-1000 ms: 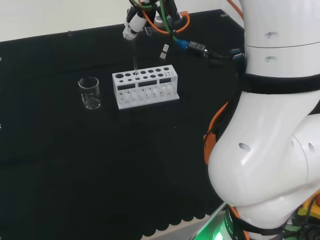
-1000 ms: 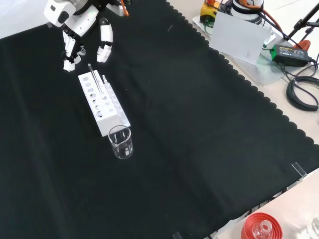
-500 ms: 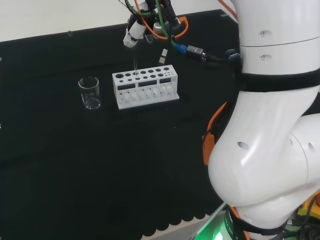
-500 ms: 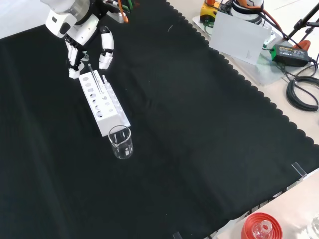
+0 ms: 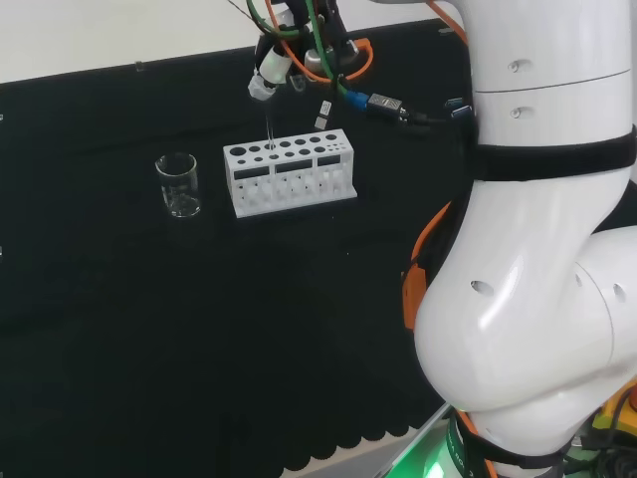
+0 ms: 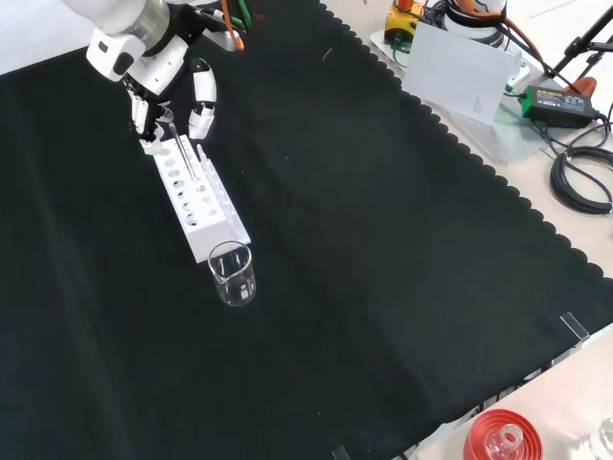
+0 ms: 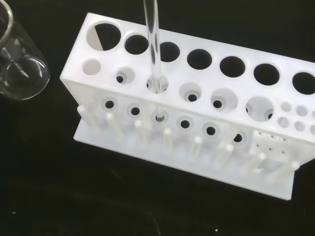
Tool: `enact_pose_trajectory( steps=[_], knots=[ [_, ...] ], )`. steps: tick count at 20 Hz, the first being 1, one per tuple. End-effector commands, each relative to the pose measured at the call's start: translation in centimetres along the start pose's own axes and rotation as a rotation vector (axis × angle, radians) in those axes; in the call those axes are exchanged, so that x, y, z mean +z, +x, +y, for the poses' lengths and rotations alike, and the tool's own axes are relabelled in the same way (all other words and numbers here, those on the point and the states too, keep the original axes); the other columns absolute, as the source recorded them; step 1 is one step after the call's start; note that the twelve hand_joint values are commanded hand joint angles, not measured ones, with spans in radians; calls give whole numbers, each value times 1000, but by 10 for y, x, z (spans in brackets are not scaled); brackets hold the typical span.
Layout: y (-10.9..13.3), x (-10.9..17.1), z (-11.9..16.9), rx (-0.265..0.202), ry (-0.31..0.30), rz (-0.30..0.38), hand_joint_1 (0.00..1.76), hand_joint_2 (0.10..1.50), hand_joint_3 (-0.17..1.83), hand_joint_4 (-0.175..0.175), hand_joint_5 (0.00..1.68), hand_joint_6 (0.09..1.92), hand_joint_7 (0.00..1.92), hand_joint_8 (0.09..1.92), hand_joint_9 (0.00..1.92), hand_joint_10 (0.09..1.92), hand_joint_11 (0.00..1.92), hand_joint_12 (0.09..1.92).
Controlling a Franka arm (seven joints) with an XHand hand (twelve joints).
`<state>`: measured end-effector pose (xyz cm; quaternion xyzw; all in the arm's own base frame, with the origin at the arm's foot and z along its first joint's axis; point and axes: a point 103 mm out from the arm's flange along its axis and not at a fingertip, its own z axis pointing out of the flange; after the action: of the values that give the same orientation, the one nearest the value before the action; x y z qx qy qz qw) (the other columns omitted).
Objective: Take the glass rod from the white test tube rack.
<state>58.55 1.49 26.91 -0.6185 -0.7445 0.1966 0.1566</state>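
**My fingers are at the top of the rod**

The thin clear glass rod stands straight up in a hole of the white plastic test tube rack, so its top pokes out where I can reach it. A small clear glass beaker sits left of the rack in the head view, apart from it. My black and white fingers hang down on both sides of the rod's top, spread a little. I cannot tell if they touch it yet.
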Motion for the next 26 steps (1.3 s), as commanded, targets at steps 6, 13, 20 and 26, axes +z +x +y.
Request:
enact_pose_trajectory(
  steps=[6,13,20,26],
  knots=[
    [10,-1,6,1,2,-30,777,859,528,-64,532,807,759,754,1189,612,1234,1131],
    [11,-1,12,5,-27,-51,951,816,592,-93,580,879,799,745,1304,513,1360,1024],
    [12,0,13,-1,-66,-62,1072,777,683,-136,652,914,862,733,1425,399,1487,909],
    [13,0,14,-1,-73,-70,1095,773,716,-167,709,927,931,742,1472,350,1546,856]
  ],
)
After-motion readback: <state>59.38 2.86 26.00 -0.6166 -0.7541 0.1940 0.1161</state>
